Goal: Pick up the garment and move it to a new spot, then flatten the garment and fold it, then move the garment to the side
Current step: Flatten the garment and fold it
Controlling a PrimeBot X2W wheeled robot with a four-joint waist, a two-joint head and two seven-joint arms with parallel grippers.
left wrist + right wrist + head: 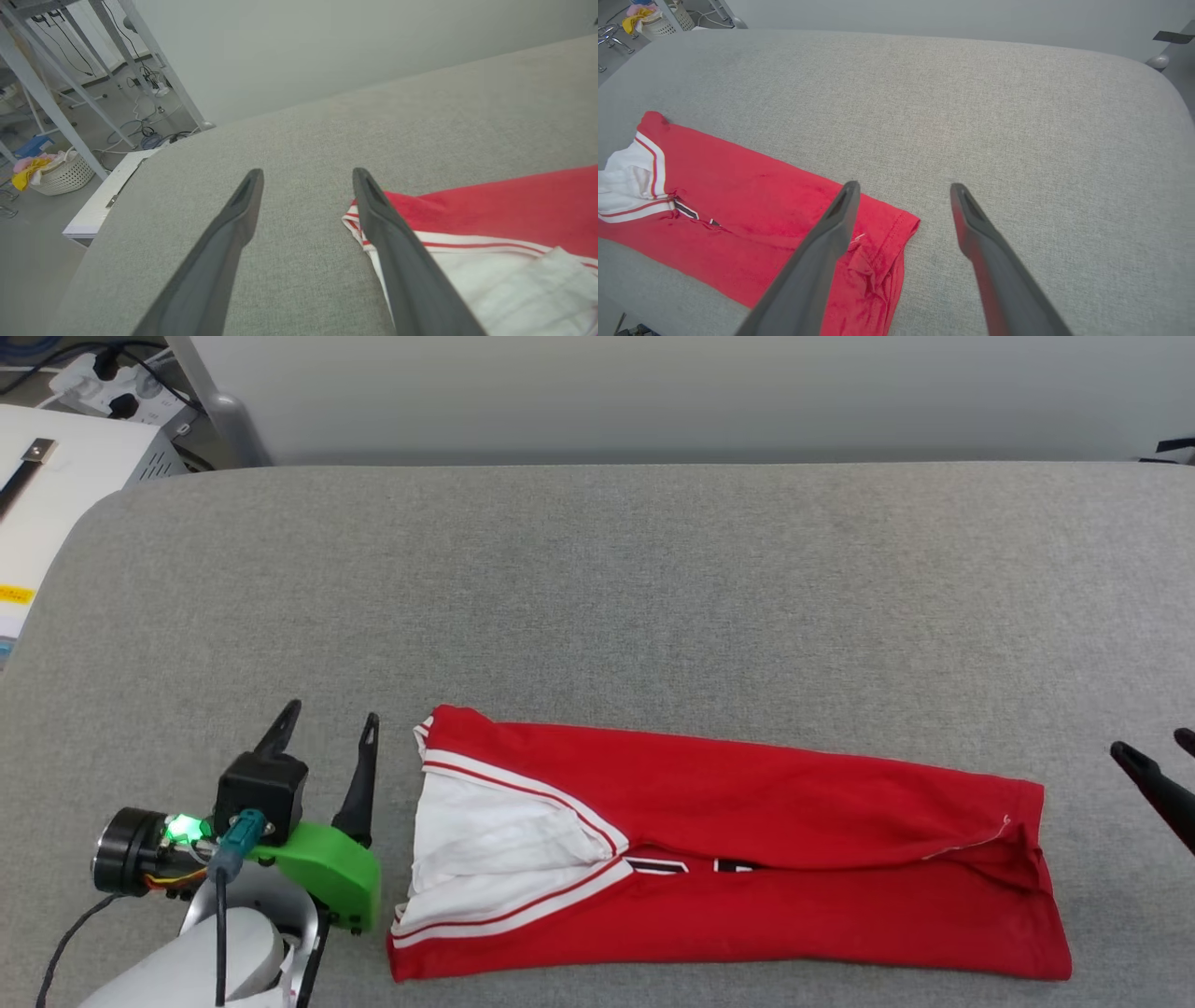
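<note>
- The garment (747, 859) lies on the grey padded table (597, 569), close to its near edge, as a long narrow band running left to right
- Both long sides are turned in toward the middle; the white sleeve (485, 845) and striped trim (523, 789) sit at the left end, the hem (1041, 859) at the right, and a sliver of black lettering (658, 866) shows where the flaps meet
- The left gripper (331, 711) hovers just beside the sleeve end, its jaws spread wide and empty; no finger brushes the trim
- The right gripper (1150, 743) stands past the hem end, apart from the cloth in the head view, jaws also wide and holding nothing
- Judged from this lie, the move to a new spot, the flattening and the lengthwise folds look done
- Likely left: folding the band across its length, end over end, then shifting the bundle to the side; the hem corner looks rumpled and may want smoothing first
</note>
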